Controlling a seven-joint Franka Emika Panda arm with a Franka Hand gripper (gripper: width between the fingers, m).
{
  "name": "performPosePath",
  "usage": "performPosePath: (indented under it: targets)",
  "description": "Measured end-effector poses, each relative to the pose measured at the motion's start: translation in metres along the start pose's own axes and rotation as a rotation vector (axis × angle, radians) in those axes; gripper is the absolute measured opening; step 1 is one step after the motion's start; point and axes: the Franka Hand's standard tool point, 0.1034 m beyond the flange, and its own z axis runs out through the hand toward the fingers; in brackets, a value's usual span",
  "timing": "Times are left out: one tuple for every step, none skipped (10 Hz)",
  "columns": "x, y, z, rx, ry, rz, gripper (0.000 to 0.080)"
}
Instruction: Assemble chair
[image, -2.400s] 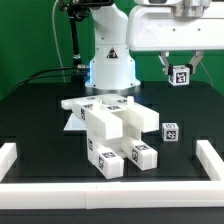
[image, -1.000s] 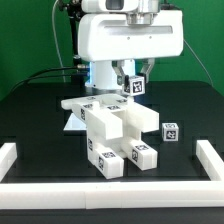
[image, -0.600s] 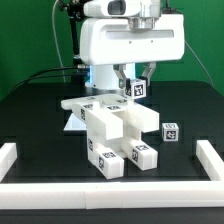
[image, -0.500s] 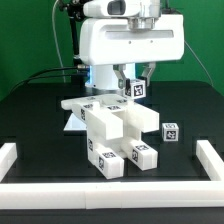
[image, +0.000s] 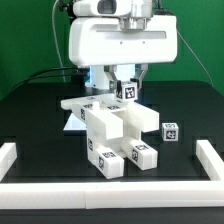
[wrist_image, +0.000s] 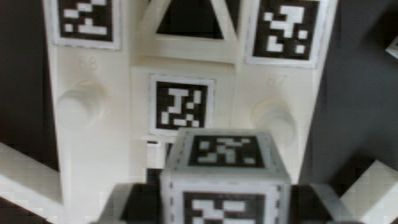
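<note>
We see the gripper (image: 126, 86) pinching a small cube (image: 126, 91) from two sides, up in the air. In the exterior view the cube hangs just over the back of the chair (image: 112, 128), at about 12 o'clock from the chair's middle. In the wrist view the chair's tagged parts (wrist_image: 178, 105) show right behind the cube (wrist_image: 222, 165). We cannot tell if they touch.

The chair is a chunky white bunch of blocks and bars in the middle of the table (image: 40, 125). One more loose cube (image: 170, 131) lies on the table at 3 o'clock from the chair, near it but apart.

We think the parts are hard plastic: stiff, light and not easy to break. The sides look smooth, so a cube could slip or twist in the pinch. We think the best place to hold one is on two flat sides that face each other, near the middle.

The table is flat, black and dull. White rails (image: 110, 191) run along its edge at 9, 6 and 3 o'clock. Behind it all is a green wall (image: 30, 40).
</note>
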Motion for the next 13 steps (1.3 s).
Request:
performPosePath:
  targets:
    - [0.000, 0.000, 0.000, -0.001, 0.002, 0.006, 0.0284]
    - [0.002, -0.004, 0.000, -0.003, 0.009, 0.005, 0.0284]
    - [0.002, -0.007, -0.001, 0.000, 0.005, 0.010, 0.0284]
    - [0.000, -0.012, -0.004, 0.015, -0.015, 0.023, 0.0284]
    - [-0.002, -0.017, -0.010, 0.029, -0.027, 0.032, 0.0284]
    - [-0.005, -0.019, -0.011, 0.031, -0.025, 0.033, 0.0284]
    - [-0.007, -0.019, -0.009, 0.032, -0.029, 0.035, 0.0284]
    - [-0.007, -0.019, -0.009, 0.032, -0.029, 0.035, 0.0284]
    - [-0.007, -0.019, -0.009, 0.032, -0.029, 0.035, 0.0284]
    - [-0.007, -0.019, -0.009, 0.032, -0.029, 0.034, 0.0284]
    - [-0.007, -0.019, -0.009, 0.032, -0.029, 0.034, 0.0284]
    - [-0.007, -0.019, -0.009, 0.032, -0.029, 0.034, 0.0284]
    - [-0.008, -0.019, -0.005, 0.032, -0.028, 0.040, 0.0284]
